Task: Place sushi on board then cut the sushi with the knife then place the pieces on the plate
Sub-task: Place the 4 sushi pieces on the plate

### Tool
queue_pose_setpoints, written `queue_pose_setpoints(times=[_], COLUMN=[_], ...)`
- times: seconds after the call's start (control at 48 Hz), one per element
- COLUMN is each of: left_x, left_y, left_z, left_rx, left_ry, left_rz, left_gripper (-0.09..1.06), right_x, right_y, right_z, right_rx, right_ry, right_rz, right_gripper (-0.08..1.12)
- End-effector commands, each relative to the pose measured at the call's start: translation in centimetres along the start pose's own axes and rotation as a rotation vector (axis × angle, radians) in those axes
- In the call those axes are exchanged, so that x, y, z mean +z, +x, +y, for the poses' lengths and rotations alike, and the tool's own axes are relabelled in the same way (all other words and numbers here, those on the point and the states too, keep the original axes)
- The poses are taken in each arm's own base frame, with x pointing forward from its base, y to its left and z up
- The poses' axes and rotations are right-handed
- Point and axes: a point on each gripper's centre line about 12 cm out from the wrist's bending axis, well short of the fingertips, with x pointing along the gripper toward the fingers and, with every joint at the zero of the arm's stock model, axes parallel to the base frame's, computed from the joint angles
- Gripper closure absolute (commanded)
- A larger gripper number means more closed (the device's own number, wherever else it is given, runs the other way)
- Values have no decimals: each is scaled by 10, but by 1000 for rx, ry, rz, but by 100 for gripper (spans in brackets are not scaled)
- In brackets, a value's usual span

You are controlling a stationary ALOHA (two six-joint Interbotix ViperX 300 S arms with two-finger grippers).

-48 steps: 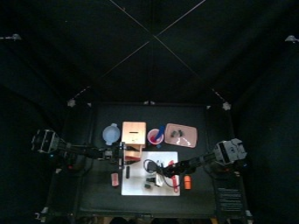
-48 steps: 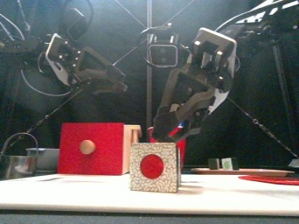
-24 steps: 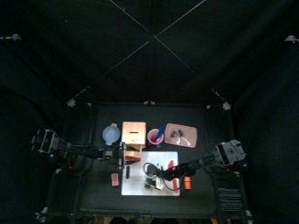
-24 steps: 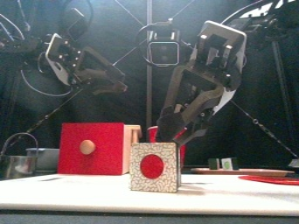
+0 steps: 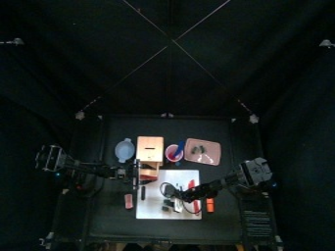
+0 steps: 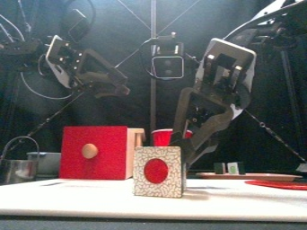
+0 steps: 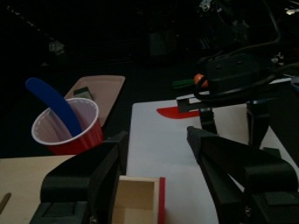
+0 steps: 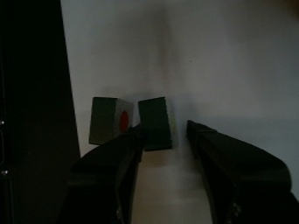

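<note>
Hovering low over the white cutting board (image 8: 233, 52) with my right claw (image 8: 163, 129), jaws spread wide, nothing gripped. Two sushi bits lie side by side on the board right under me. The dark sushi block (image 8: 155, 122) sits in the gap between my jaws, tight up to one of them, and whether it touches I cannot tell. Its neighbour, the red-centred sushi piece (image 8: 107, 120), lies just outside that same jaw, pale face showing. Seen from the front, that patterned face looks straight out across the table, and my right claw hangs above and behind it.

Over to my left claw (image 7: 156, 140): jaws wide apart as well, holding nothing, up in the air at the board's left side, looking across toward my right arm. The red cup (image 7: 68, 131) stands upright off the board with the blue knife (image 7: 47, 92) leaning in it. The pink tray (image 7: 107, 83) lies just beyond the cup. From above, the cup sits between the wooden box (image 5: 151, 149) and the tray along the back of the table, with the blue-grey bowl (image 5: 124, 151) left of the box.
</note>
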Motion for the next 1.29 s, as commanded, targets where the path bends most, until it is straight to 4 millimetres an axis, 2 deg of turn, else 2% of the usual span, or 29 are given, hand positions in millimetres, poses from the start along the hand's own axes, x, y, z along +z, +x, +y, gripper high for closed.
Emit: queue_pose_setpoints(times=[0.021, 0.146, 0.292, 0.396, 0.542, 0.708, 1.0, 1.125, 1.292], left_x=[7, 6, 4, 2, -2, -4, -8, -9, -10], left_y=[1, 1, -1, -2, -4, -5, -8, -9, -10], left_z=[1, 1, 1, 1, 0, 0, 0, 0, -1], left_rx=[2, 2, 3, 2, 0, -1, -3, -3, -6], left_ry=[-1, 1, 1, 2, 2, 4, 5, 5, 8], left_rz=[-24, -21, -15, -9, 0, 6, 18, 20, 24], left_gripper=[6, 6, 6, 6, 6, 6, 6, 6, 6], right_x=[21, 30, 33, 28, 3, -18, -40, -44, -46], right_y=[-18, -37, -72, -99, -129, -142, -157, -163, -173], right_z=[7, 3, -13, -35, -84, -122, -176, -195, -218], right_rx=[15, -24, -134, -245, -450, -567, -744, -797, -895], right_ry=[6, 13, 59, 131, 294, 465, 612, 677, 790], right_rz=[-59, -79, -79, -53, 49, 135, 209, 196, 78], right_gripper=[42, 45, 46, 46, 46, 46, 46, 46, 46])
